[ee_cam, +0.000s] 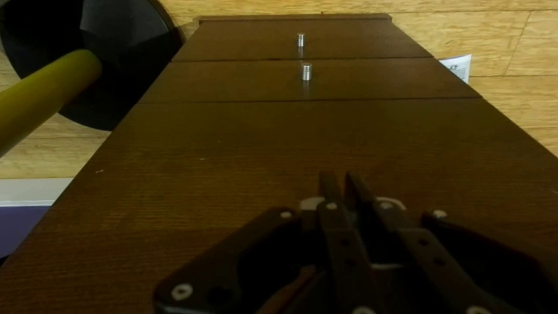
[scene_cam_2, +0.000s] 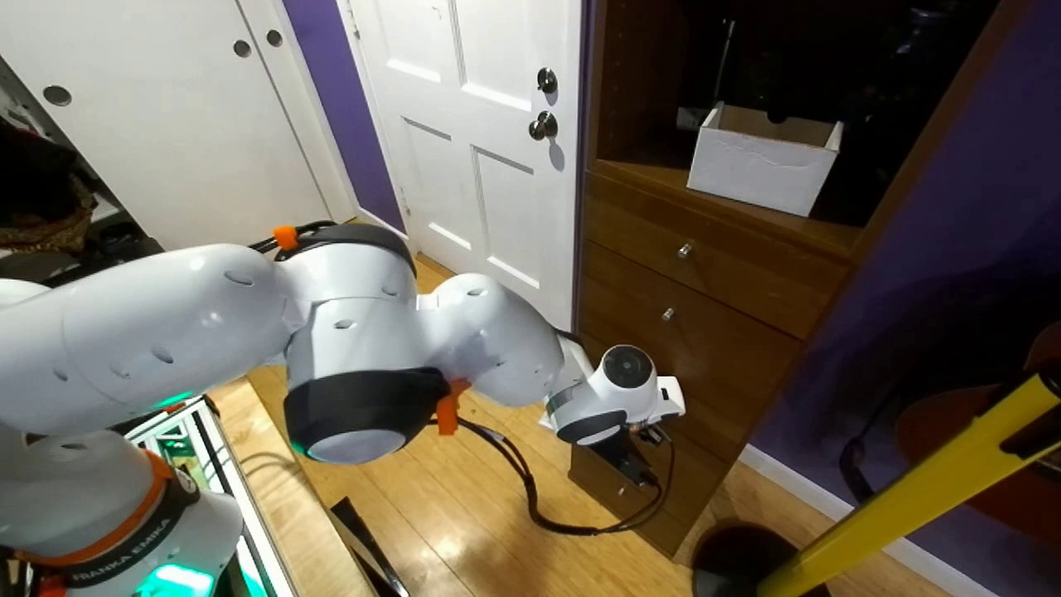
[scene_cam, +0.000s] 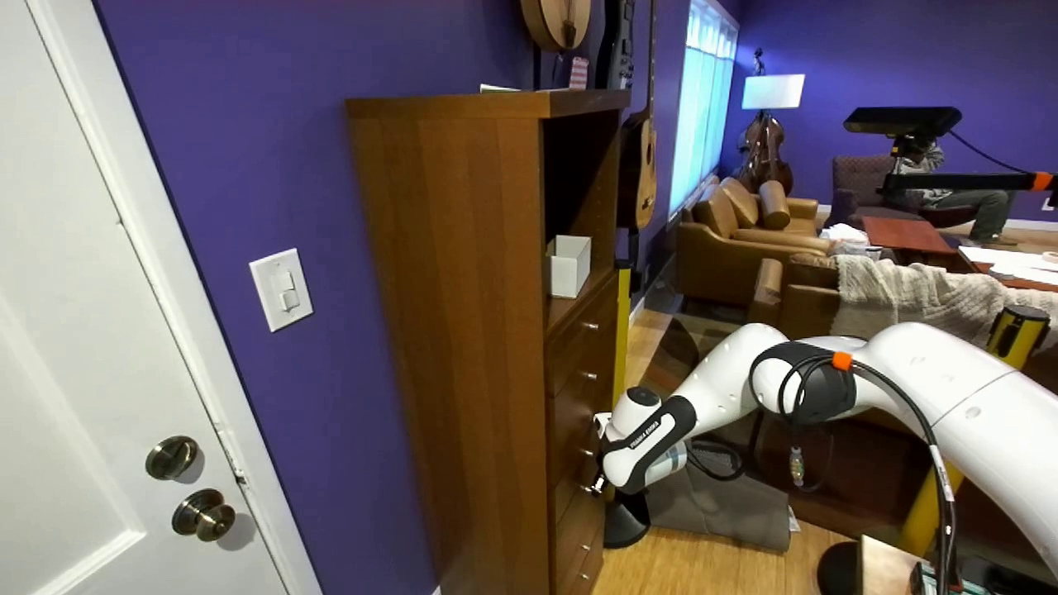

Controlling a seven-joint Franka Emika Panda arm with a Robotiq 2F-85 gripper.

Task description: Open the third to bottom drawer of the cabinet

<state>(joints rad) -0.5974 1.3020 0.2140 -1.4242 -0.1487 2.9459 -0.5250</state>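
Note:
The brown wooden cabinet (scene_cam: 463,330) stands against the purple wall, and its drawers have small silver knobs. In the wrist view the bottom two drawers, with their knobs (ee_cam: 307,72), lie beyond the third-to-bottom drawer (ee_cam: 244,139). That drawer looks flush with those below. My gripper (ee_cam: 340,179) is at the upper part of its front. The fingers are close together with a narrow gap, and a dim pale shape that looks like the knob shows between them. In an exterior view the gripper (scene_cam: 597,486) is at that knob's height. The fingertips are hidden in an exterior view behind the wrist (scene_cam_2: 622,398).
A yellow post (scene_cam_2: 920,489) on a black round base (ee_cam: 126,65) stands close beside the cabinet. A white box (scene_cam_2: 763,166) sits on the shelf above the drawers. A loose cable (scene_cam_2: 572,526) hangs from the wrist. A white door (scene_cam_2: 489,157) is on the cabinet's other side.

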